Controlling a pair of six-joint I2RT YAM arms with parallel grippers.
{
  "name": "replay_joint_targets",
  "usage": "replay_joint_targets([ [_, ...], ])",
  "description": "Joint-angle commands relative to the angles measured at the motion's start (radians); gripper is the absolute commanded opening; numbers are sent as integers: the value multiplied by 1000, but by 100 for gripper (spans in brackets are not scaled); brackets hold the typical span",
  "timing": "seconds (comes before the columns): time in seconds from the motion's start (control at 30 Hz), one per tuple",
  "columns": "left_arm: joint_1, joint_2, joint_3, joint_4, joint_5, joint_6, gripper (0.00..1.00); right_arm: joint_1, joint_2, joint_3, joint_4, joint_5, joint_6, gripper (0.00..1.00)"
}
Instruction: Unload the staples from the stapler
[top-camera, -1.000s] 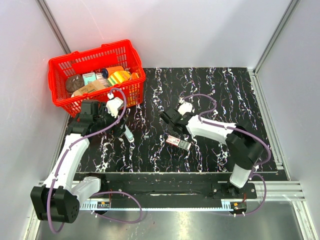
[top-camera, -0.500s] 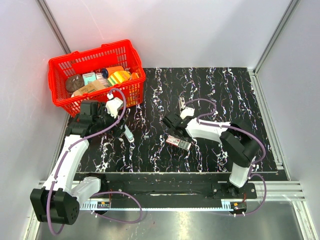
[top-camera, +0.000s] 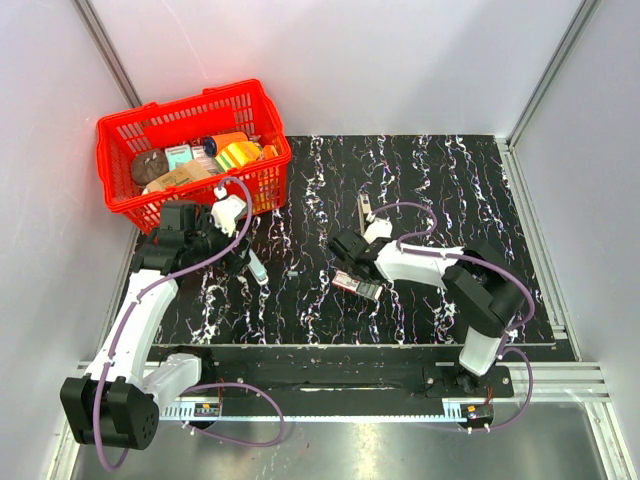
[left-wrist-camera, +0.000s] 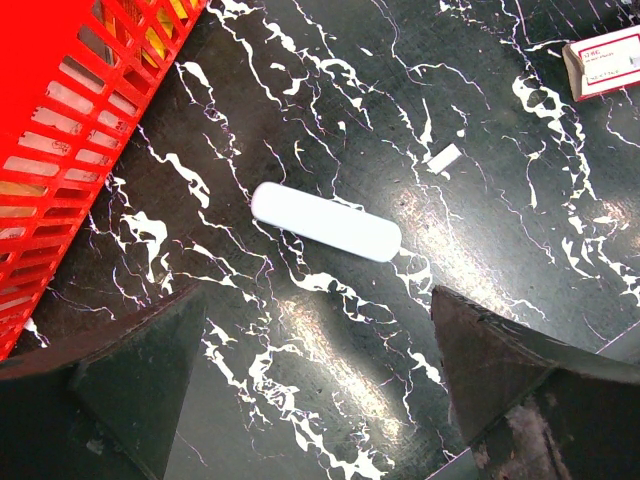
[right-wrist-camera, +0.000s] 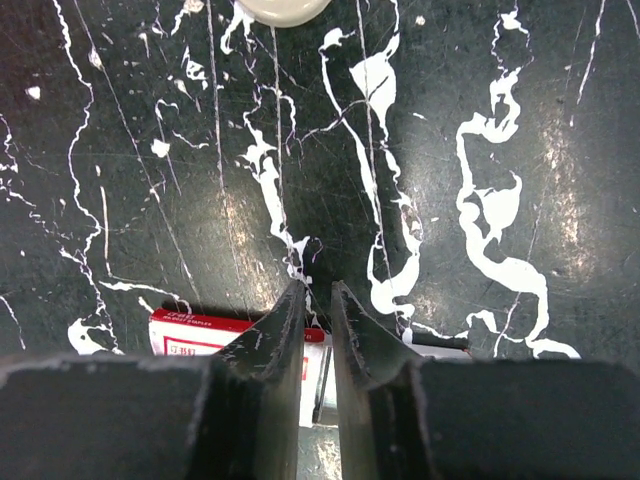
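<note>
White stapler (left-wrist-camera: 325, 222) lies near the left edge beside the red basket (top-camera: 200, 105), below the wide-open, empty left gripper (left-wrist-camera: 315, 295). Right gripper (right-wrist-camera: 317, 290), nearly closed on nothing, hovers over a staple box (right-wrist-camera: 190, 336).

I am not making out a single word anywhere. The small box (right-wrist-camera: 195, 335) under my right claw (right-wrist-camera: 318, 297) is showing a white label with a red band and rows of dark print, but the letters are blurring and my fingers (right-wrist-camera: 270, 340) are covering part of it. From my left wrist its print is looking too fine to read. The packets (top-camera: 238, 153) in the red basket (top-camera: 180, 102) are carrying coloured labels, all too small from above.
</note>
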Motion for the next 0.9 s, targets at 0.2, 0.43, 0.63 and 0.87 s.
replay_joint_targets([
  [0.2, -3, -17, 20, 18, -11, 7, 99, 63, -63, -66, -35, -30, 80, 21],
  [0.43, -1, -13, 26, 18, -8, 6, 99, 71, -90, -71, -51, -19, 83, 21],
  [0.63, -1, -8, 26, 18, -22, 4, 99, 71, -92, 20, -23, 45, -90, 25],
  [0.87, -3, -20, 14, 16, -27, 10, 99, 71, -139, 57, 231, -97, -482, 47],
])
